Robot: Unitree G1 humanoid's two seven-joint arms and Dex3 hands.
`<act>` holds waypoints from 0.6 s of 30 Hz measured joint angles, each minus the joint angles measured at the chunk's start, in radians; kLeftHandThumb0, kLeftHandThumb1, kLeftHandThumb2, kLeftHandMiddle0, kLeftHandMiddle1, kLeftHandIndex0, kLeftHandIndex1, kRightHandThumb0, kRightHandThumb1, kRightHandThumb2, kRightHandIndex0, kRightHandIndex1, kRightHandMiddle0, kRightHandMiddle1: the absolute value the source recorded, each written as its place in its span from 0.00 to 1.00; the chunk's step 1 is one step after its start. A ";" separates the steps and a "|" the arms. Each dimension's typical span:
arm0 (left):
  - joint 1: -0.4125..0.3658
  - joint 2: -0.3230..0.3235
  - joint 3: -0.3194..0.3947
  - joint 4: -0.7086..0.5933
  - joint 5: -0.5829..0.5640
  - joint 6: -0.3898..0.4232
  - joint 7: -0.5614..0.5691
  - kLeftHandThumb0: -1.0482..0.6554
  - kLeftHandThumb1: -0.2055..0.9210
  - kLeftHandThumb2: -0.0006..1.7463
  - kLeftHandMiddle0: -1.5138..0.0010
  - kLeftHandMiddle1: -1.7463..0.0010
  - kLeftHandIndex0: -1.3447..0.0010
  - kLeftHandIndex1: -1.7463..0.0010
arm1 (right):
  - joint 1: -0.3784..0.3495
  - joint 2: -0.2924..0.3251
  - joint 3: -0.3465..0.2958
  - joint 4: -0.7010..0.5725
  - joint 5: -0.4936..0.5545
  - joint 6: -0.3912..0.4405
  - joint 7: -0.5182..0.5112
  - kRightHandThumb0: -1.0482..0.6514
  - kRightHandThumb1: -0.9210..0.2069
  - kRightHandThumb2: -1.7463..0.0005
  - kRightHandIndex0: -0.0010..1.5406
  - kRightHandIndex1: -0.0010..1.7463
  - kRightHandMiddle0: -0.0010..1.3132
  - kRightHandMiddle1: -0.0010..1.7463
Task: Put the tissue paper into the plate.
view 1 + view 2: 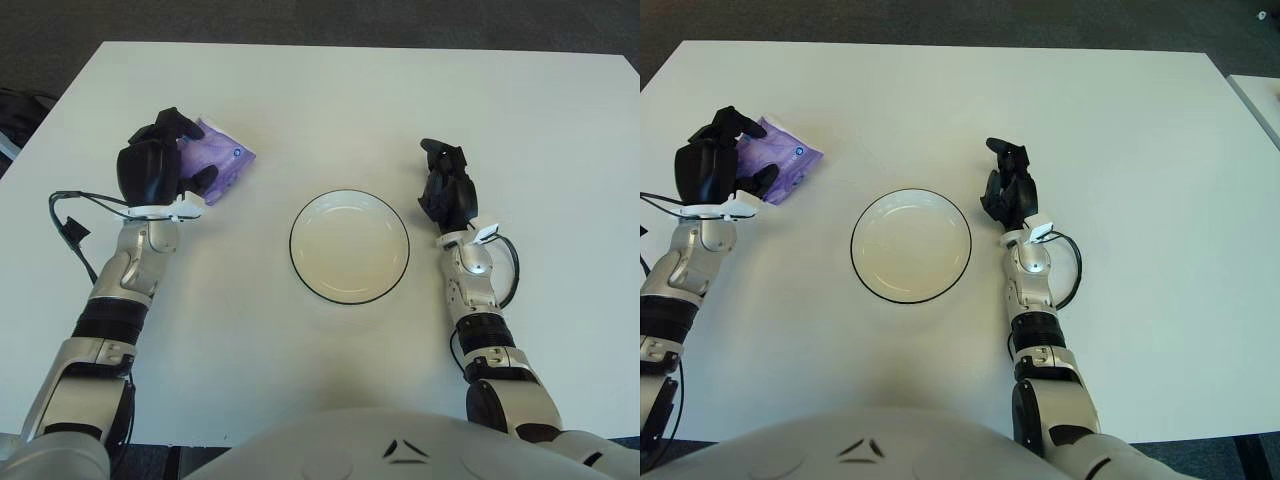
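Left eye view: white tabletop (pixel 330 100) w/ a white, dark-rimmed plate (pixel 349 246) near the middle, nothing in it. The left hand (pixel 155 170) shows at the left side, well apart from the plate, its black fingers (pixel 183 124) curled over a purple tissue paper pack (pixel 222 160); another finger presses the pack's near edge, so the pack is clamped between them. The pack pokes out to the right of the hand, tilted, w/ a small blue-and-white mark on its top face (can't tell if the pack's lower edge touches the tabletop or is just above it). A thin black cable (pixel 70 215) loops off the left wrist. The right hand (pixel 445 190) shows just beside the plate's right rim, not touching it, fingers drawn together & bent, nothing in them; a black cable loop (pixel 508 270) runs by the right forearm. Right eye view: same layout, shifted. Tissue paper pack (pixel 786 162) sits at the far left in the left hand (pixel 712 170), fingers (pixel 735 118) wrapped over its top edge, pack corner pointing toward the plate (pixel 911 245). Plate lies between the two hands, nearer the right hand (pixel 1008 192), which is folded w/o holding anything. Tabletop (pixel 1120 130) edge & dark floor (pixel 940 20) run along the top.
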 measured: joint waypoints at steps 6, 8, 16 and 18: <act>-0.030 -0.010 0.035 -0.028 -0.001 0.000 -0.001 0.33 0.41 0.79 0.18 0.00 0.51 0.00 | 0.000 0.000 0.000 -0.001 0.000 0.000 -0.005 0.27 0.00 0.55 0.26 0.05 0.02 0.63; -0.037 -0.013 0.044 -0.040 0.000 -0.001 0.001 0.32 0.41 0.80 0.18 0.00 0.51 0.00 | 0.000 0.001 0.000 0.000 0.000 0.000 -0.006 0.27 0.00 0.55 0.26 0.05 0.02 0.63; -0.061 -0.019 0.068 -0.073 0.004 -0.005 0.008 0.32 0.39 0.81 0.18 0.00 0.50 0.00 | 0.000 0.006 0.001 0.000 -0.003 0.000 -0.014 0.27 0.00 0.54 0.26 0.06 0.02 0.63; -0.065 -0.020 0.069 -0.078 0.005 -0.006 0.010 0.32 0.39 0.81 0.18 0.00 0.49 0.00 | 0.000 0.006 0.001 0.000 -0.004 0.000 -0.014 0.27 0.00 0.54 0.26 0.06 0.02 0.63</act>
